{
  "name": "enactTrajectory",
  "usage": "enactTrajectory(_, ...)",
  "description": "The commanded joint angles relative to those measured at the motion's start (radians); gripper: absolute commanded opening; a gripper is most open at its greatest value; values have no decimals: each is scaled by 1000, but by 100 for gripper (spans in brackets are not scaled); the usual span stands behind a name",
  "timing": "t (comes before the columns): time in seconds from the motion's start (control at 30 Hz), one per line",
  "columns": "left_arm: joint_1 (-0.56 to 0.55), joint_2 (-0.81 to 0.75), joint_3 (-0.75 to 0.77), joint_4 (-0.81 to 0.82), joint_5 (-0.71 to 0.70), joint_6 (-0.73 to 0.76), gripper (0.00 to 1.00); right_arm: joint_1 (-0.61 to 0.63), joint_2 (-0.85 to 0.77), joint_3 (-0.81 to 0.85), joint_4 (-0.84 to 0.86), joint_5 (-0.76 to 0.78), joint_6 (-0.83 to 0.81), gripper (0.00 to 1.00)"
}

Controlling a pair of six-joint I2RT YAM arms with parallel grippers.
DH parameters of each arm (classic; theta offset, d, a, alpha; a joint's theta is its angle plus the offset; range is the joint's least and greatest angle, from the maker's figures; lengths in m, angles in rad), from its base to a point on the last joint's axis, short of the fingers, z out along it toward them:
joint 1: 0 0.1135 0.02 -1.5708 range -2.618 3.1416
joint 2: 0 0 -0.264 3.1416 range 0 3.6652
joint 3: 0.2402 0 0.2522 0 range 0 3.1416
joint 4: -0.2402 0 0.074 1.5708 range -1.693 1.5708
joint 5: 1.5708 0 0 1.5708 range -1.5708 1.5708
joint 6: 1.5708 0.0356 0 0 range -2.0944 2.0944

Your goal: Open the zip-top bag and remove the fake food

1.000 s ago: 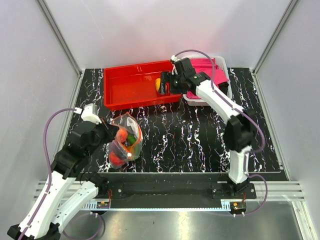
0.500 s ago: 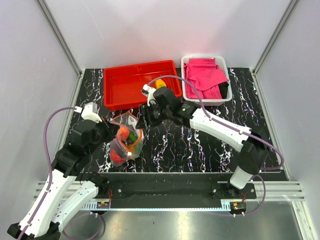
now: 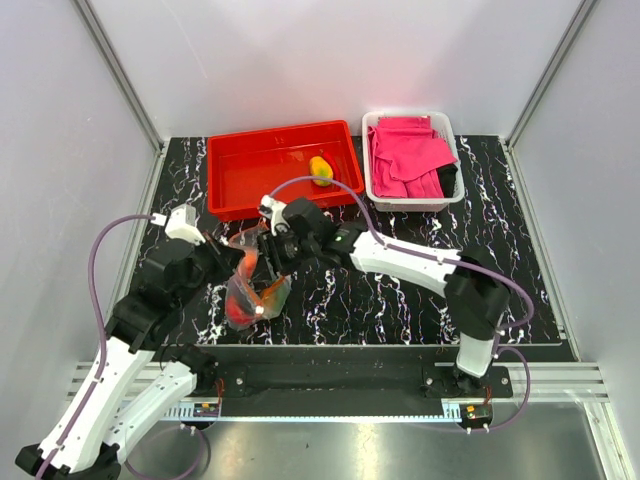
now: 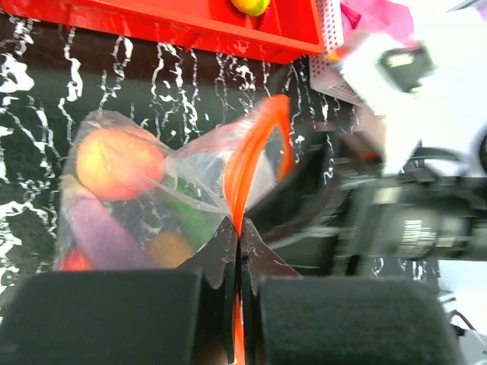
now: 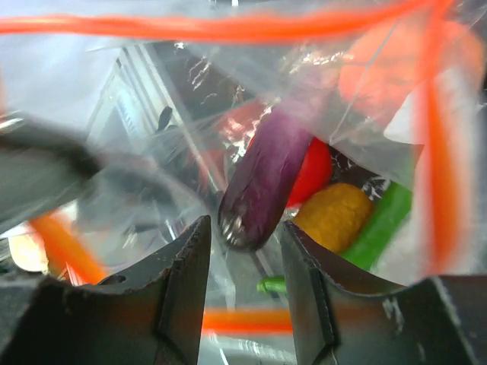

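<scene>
1. The black marbled counter point(image 3: 400, 290) carries everything, and the red tray point(image 3: 260, 178) at its far side is our landmark.
2. The zip-top bag point(image 3: 256, 288) sits on the near side of the red tray. Its mouth gapes and its orange zip strip point(image 4: 255, 152) is bowed wide.
3. The left hand point(image 4: 237, 262), also on the tray's near side, is pressed together on the zip strip, pinching the bag's rim upright.
4. The right hand point(image 5: 243, 243) is in the bag's mouth with its fingers spread, gripping nothing.
5. The purple eggplant point(image 5: 266, 179) points its tip right between those spread fingers. A red fruit point(image 5: 312, 171), a brownish piece point(image 5: 335, 217) and a green chili point(image 5: 380, 217) are crowded behind it.
6. A yellow mango point(image 3: 321, 170) lies inside the red tray, so I judge the opening done and the emptying under way. Next the right hand needs to close on the eggplant and draw it out through the mouth toward the tray, while the left holds firm.
</scene>
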Motion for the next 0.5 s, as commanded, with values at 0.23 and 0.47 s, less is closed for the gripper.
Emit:
enactTrajectory(0.23,-3,39,-56,222,81,-61,0,11,116,-22,172,-113,70,55)
enactTrajectory(0.47,-3,64,-95,277,105,-73,0,11,93,-82,182,-178,58,72)
